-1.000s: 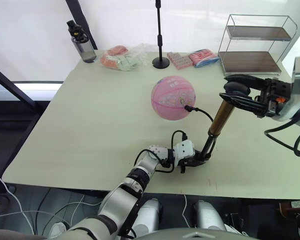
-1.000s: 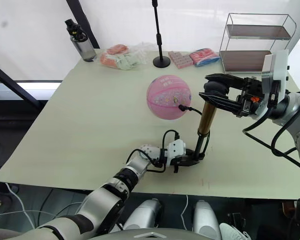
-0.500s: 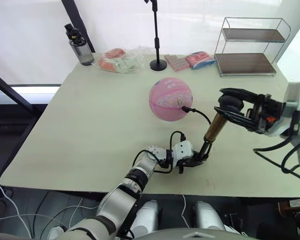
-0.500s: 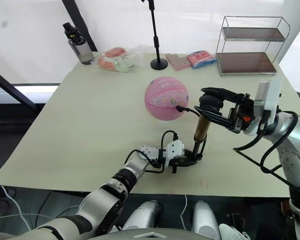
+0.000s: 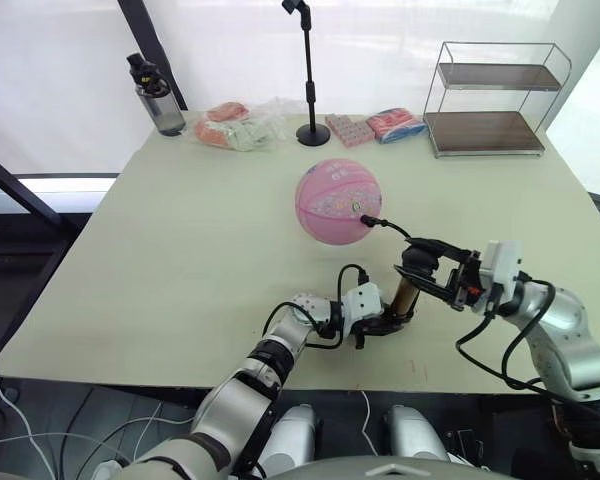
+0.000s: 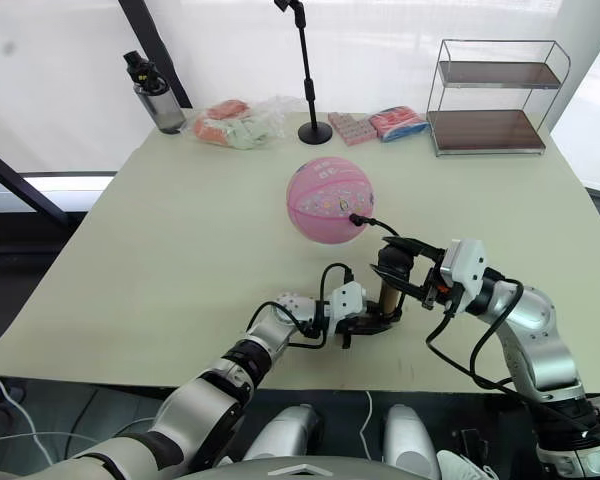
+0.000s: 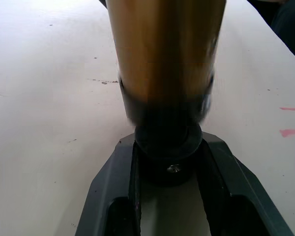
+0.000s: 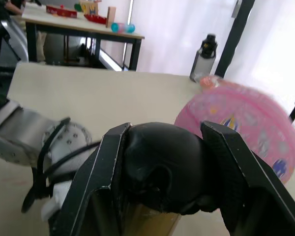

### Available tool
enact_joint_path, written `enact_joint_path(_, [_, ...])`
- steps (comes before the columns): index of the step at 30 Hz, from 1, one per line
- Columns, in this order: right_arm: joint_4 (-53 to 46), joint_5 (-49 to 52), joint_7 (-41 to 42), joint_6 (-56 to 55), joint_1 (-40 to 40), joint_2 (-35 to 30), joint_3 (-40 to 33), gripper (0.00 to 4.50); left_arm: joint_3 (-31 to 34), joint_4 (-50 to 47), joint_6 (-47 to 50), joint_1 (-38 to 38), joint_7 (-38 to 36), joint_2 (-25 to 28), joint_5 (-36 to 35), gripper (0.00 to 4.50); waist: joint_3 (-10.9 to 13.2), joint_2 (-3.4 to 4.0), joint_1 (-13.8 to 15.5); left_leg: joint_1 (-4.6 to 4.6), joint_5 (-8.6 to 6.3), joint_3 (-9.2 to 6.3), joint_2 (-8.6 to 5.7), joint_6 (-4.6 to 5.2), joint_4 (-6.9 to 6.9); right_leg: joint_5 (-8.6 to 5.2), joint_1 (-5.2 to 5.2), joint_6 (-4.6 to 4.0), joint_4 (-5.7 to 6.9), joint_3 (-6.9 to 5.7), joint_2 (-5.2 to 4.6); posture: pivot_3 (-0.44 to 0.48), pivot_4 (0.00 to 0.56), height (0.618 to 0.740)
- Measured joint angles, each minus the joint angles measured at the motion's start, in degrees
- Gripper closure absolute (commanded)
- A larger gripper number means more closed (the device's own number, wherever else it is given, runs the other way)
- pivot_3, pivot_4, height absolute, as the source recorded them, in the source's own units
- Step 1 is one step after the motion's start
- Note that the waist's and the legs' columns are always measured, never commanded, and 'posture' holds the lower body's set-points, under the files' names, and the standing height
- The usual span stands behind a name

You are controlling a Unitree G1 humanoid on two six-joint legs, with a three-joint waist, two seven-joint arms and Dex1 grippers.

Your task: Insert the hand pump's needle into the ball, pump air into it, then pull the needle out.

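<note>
The pink ball (image 5: 336, 200) rests mid-table. The needle's black fitting (image 5: 367, 221) sits against the ball's lower right side, its pin hidden inside, and the thin black hose (image 5: 396, 231) runs back to the hand pump. The pump's gold barrel (image 5: 406, 297) stands tilted on the table. My left gripper (image 5: 389, 323) is shut on the pump's black bottom cap (image 7: 168, 147), low on the tabletop. My right gripper (image 5: 429, 266) is shut on the black handle (image 8: 160, 169), which sits low, close to the barrel's top.
A water bottle (image 5: 155, 95) stands at the far left. Wrapped packets (image 5: 235, 125) and a black stand (image 5: 310, 128) line the far edge, with more packets (image 5: 375, 125) beside it. A wire shelf (image 5: 490, 95) occupies the far right corner.
My right gripper has driven the handle down towards the barrel, so the pump now looks much shorter. The left gripper and ball stayed put; the camera shifted a little.
</note>
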Motion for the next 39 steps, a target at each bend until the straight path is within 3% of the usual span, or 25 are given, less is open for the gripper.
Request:
enact_joint_path(8, [-1.12,-0.16,0.03,-0.07,-0.01,-0.59,-0.21,2.68,-0.03,-0.02,-0.07,0.1,0.09,-0.04,0.04,3.43,-0.06,0.1,0.03,-0.02,0.0,-0.02,0.0,0.0,-0.01,0.0,0.0,-0.01,-0.03,0.0,-0.01,0.0,0.15,0.74])
enact_joint_path(23, [-11.4,18.79,0.32,23.52,-9.95,-10.61,-11.12,2.68,-0.01,-1.31,-0.21,0.08,-0.9,-0.41,-0.29,3.43,0.75,0.55,0.52,-0.39,-0.01,0.0,-0.02,0.02,0.0,0.01,-0.21,0.01,-0.09,-0.03,-0.23,0.0,0.15,0.74])
enact_joint_path(33, [-13.22,29.28,-0.92,33.12,-17.18,-15.21,-17.84,2.68,0.0,-1.6,-0.24,0.07,-1.09,-0.53,-0.38,3.43,0.94,0.46,0.82,-0.49,-0.01,-0.01,0.0,0.03,-0.01,0.01,-0.31,0.01,-0.11,-0.05,-0.25,0.0,0.15,0.74])
enact_joint_path(39, [-13.23,30.33,-1.39,36.05,-18.87,-15.81,-18.04,2.68,-0.01,-2.13,-0.41,0.0,-1.68,-0.75,-0.39,3.43,0.92,0.5,1.33,-1.18,0.01,0.02,-0.02,0.02,0.19,0.04,-0.98,0.01,0.05,-0.03,-0.26,0.0,0.15,0.74])
